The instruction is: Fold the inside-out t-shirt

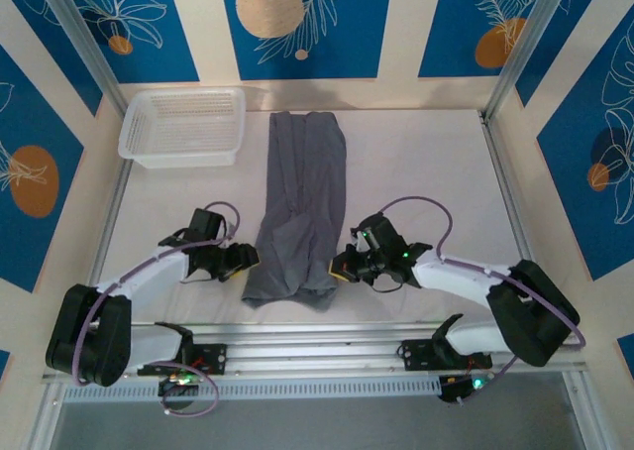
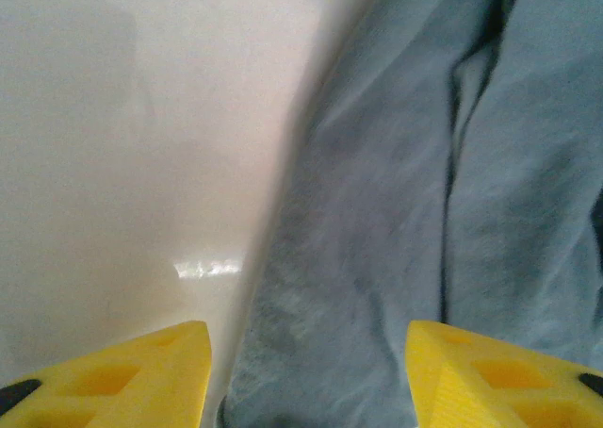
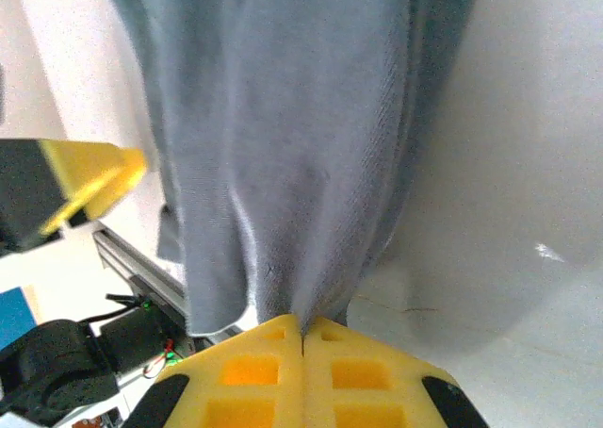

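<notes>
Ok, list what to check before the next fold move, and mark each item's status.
1. Grip of the right claw: ok, shut on the t-shirt at its near right edge.
2. Grip of the left claw: not ok, open, with its fingers straddling the shirt's left edge.
3. Both fabric layers inside the right pinch: cannot tell.
4. Shirt lying as a long strip on the table: ok, though wrinkled.
5. The white basket apart from the shirt: ok.
</notes>
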